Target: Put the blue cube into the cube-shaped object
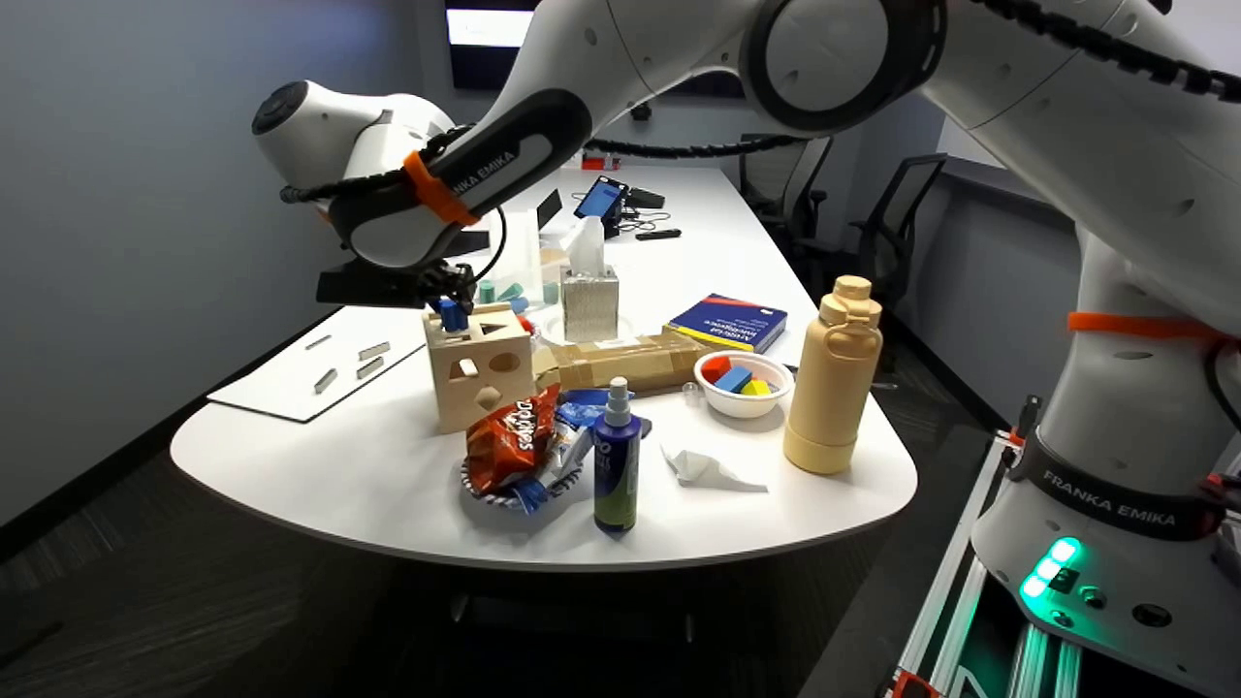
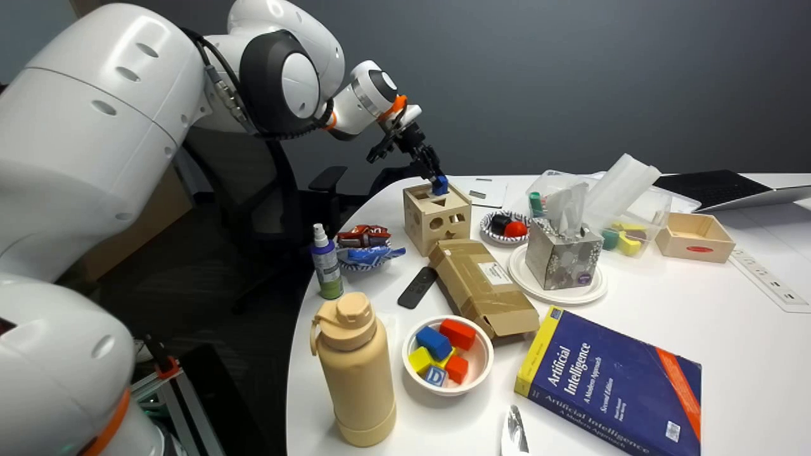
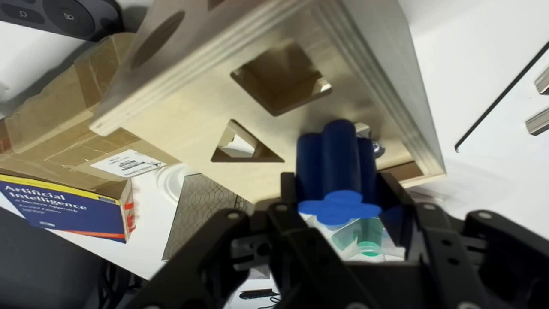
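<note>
- And here's the tool, clamped on the blue block from both sides, close to its upper, flower-shaped end.
- The block is at the top of the wooden box, over the left part of that top in an exterior view; the tool comes in from above, so the box lies below it.
- Long axis: it runs from the tool down to the box, roughly upright by the look of it, though a slight lean can't be ruled out.
- In the wrist view, it stands right of the triangular hole, with the four-sided hole farther off.
- Its foot is hidden: can't tell whether it's in an opening or on wood.
- My call: final lining-up, perhaps a small twist, then straight down; those lobes could snag.
</note>
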You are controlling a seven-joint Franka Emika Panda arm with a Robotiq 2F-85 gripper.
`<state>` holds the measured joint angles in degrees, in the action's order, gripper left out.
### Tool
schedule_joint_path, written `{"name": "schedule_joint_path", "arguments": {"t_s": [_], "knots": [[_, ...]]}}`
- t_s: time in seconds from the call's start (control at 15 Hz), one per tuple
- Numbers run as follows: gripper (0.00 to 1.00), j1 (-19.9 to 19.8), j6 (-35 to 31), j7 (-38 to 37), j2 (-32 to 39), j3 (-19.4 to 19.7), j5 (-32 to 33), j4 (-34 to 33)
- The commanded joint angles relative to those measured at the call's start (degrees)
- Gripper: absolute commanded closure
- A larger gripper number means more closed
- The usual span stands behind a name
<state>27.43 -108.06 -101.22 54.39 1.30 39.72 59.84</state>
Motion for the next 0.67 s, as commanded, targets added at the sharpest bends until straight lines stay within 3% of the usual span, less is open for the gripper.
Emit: {"name": "schedule_joint_path", "arguments": {"t_s": [0.0, 0.6], "knots": [[0.76, 0.0, 1.9, -1.3, 3.0, -0.3, -1.7, -4.3], [0.76, -0.1, 3.1, -1.7, 5.3, -0.2, -1.6, -8.1]]}}
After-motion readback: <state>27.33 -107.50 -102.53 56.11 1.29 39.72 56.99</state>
